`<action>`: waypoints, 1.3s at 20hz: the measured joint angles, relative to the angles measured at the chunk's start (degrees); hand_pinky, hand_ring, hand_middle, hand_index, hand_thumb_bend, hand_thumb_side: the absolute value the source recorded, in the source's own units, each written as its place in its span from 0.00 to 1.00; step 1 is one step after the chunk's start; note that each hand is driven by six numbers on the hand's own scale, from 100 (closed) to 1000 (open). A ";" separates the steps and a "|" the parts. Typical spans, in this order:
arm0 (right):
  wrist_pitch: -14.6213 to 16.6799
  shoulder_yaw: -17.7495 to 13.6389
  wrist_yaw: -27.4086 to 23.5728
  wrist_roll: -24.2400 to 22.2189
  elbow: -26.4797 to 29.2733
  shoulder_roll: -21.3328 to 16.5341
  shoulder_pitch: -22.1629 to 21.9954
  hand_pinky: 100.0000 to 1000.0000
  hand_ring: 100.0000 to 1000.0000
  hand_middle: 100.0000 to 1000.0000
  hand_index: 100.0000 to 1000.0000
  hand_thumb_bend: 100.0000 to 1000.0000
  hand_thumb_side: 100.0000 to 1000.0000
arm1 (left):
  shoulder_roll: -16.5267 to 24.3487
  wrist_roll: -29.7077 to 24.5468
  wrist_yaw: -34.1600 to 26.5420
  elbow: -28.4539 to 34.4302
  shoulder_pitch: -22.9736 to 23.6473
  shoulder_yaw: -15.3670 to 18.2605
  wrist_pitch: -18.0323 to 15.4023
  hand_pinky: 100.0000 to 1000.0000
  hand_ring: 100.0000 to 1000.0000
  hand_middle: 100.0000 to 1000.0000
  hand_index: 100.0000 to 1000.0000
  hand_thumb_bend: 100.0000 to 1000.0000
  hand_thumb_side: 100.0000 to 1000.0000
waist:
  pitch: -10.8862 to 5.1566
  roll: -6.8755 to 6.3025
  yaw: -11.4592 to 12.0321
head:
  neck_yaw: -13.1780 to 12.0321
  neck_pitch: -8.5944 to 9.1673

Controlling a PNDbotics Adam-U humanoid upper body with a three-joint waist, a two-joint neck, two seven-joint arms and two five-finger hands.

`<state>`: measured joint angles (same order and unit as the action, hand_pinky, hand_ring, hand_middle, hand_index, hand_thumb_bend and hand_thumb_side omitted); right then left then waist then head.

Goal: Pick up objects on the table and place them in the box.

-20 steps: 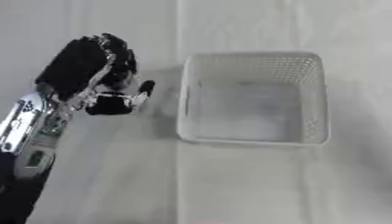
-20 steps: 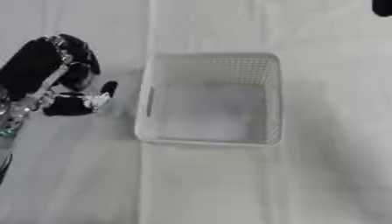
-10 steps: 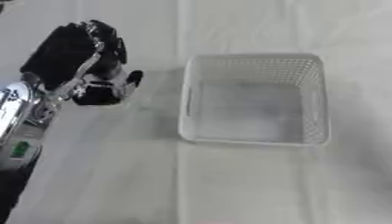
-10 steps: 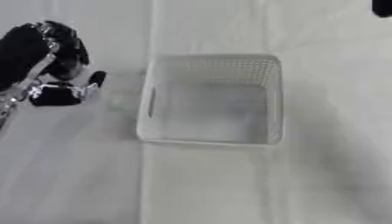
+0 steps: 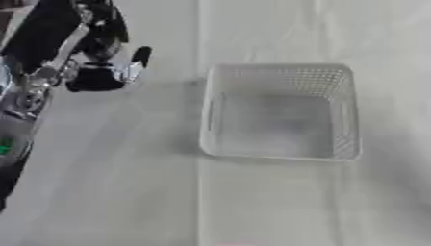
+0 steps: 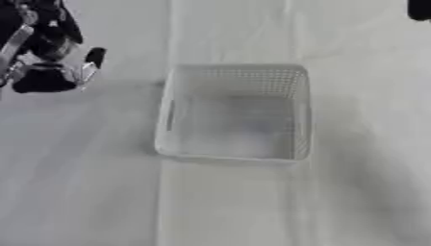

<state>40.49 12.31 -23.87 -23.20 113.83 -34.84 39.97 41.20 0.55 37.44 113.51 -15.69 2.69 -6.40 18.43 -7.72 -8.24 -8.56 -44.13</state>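
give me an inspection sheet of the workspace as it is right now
surface: white cloth-covered table, creased.
job's things: white perforated plastic basket, upright, nothing seen inside; no loose objects seen.
clutter: nothing seen.
hands: black left hand at upper left, apart from the basket, fingers curled, nothing seen held; right hand not in view.
cables: nothing seen.
surroundings: dark shape at the top right corner, unidentifiable.
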 measured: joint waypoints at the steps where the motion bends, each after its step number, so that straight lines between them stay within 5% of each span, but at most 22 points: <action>1: -0.06 0.00 0.13 -0.06 0.00 0.00 -0.12 0.18 0.33 0.62 0.31 0.00 0.96 | 0.53 -0.34 -1.79 0.00 -0.48 -0.23 -0.33 0.00 0.00 0.00 0.26 0.00 0.38 | -0.02 0.08 0.04 | -0.01 0.00; 2: -0.12 0.00 0.22 -0.12 0.00 0.02 -0.15 0.18 0.33 0.62 0.31 0.00 0.96 | 1.06 -0.73 -3.74 0.00 -1.08 -0.56 -0.74 0.00 0.00 0.00 0.26 0.00 0.47 | -0.03 0.12 0.05 | -0.02 0.00; 3: -0.14 0.00 0.28 -0.14 0.00 0.04 -0.15 0.18 0.33 0.62 0.31 0.00 0.95 | 1.53 -1.11 -5.47 0.00 -1.81 -0.92 -1.25 0.00 0.00 0.00 0.26 0.00 0.38 | -0.06 0.12 0.05 | -0.02 0.00; 15: -0.70 0.04 0.71 -0.70 0.00 0.50 -0.17 0.18 0.33 0.62 0.31 0.00 0.95 | 4.39 -4.94 -14.45 0.16 -13.68 -5.36 -7.61 0.00 0.00 0.00 0.27 0.00 0.36 | -0.88 -0.40 -1.23 | -0.03 0.00; 24: -1.18 0.37 0.68 -1.18 0.00 1.01 -0.14 0.17 0.33 0.63 0.31 0.00 0.95 | -3.18 -11.66 -13.44 0.31 -18.96 -10.38 -8.59 0.00 0.00 0.00 0.27 0.00 0.38 | -1.05 -0.84 -3.30 | -0.05 0.00; 26: -1.31 0.38 0.68 -1.31 0.00 1.01 -0.13 0.17 0.33 0.63 0.30 0.00 0.96 | -4.93 -12.88 -12.55 0.31 -19.68 -11.30 -8.77 0.00 0.00 0.00 0.27 0.00 0.27 | -1.05 -0.91 -3.64 | -0.07 0.00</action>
<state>39.18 12.68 -23.20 -24.51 113.83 -33.83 39.85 36.27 -12.33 24.89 113.82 -35.37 -8.60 -15.17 17.39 -8.63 -11.88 -8.63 -44.13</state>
